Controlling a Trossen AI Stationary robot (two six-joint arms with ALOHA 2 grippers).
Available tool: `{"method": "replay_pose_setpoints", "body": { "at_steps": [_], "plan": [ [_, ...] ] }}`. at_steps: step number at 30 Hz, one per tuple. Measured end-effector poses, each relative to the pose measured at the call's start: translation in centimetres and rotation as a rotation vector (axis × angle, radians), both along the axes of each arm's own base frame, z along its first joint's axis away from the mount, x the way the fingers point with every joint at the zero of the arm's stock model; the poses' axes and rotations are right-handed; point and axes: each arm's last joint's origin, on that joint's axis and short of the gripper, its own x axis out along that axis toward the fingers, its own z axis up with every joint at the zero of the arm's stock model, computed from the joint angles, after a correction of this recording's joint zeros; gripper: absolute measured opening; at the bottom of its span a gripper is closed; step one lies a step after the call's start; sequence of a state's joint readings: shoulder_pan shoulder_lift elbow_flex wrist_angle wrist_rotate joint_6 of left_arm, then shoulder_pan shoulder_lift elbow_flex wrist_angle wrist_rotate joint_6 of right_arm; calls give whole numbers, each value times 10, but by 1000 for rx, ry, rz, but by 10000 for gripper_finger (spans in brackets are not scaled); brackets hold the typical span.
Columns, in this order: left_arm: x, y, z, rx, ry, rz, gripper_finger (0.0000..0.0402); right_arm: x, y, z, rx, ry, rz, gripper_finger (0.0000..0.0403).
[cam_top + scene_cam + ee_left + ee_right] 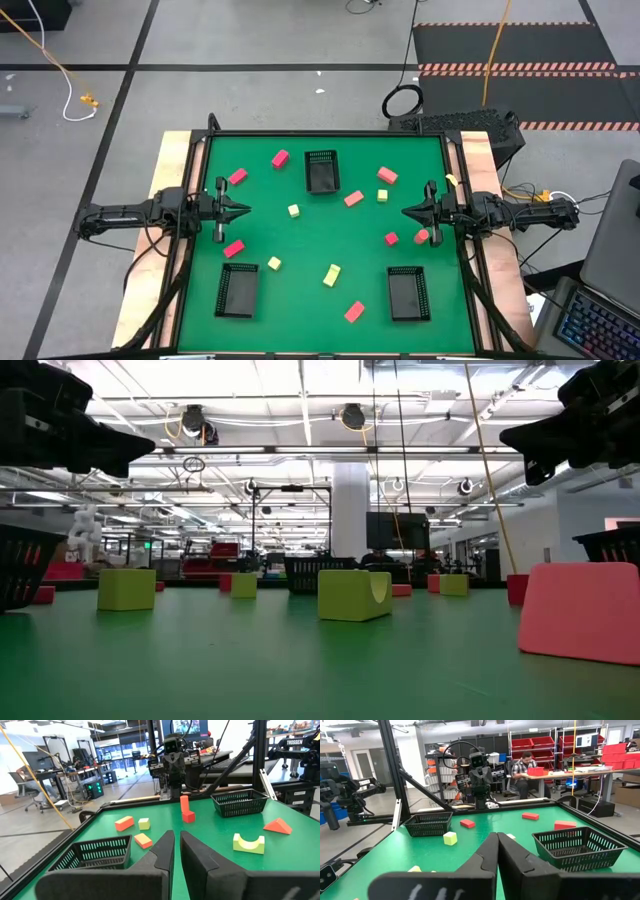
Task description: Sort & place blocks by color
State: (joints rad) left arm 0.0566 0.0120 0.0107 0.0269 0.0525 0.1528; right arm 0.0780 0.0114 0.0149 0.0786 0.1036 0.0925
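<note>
Pink block [583,610] foremost | blocks [331,275] scattered between three trays [238,290]

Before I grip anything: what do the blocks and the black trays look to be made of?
Blocks: matte, softly rounded edges, no shine; probably foam, possibly painted wood.
Trays: rigid black mesh with open slots; likely moulded plastic, perhaps coated wire.
Table surface: flat green with a slight sheen in the low view; material unclear.

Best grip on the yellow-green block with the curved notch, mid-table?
Probably take the yellow-green notched block across its two flat long faces, coming straight down from above. It lies flat, apart from its neighbours, and the curved cutout gives no parallel surfaces to clamp.
</note>
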Motion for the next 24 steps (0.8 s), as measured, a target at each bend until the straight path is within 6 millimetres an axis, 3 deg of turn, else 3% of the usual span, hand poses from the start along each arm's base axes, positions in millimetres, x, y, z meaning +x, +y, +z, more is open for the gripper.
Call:
{"method": "replay_pose_setpoints", "body": {
  "at_steps": [24],
  "plan": [
    [0,0,3,52,-29,10,33,0,0,0,0,0,0,0]
  ]
}}
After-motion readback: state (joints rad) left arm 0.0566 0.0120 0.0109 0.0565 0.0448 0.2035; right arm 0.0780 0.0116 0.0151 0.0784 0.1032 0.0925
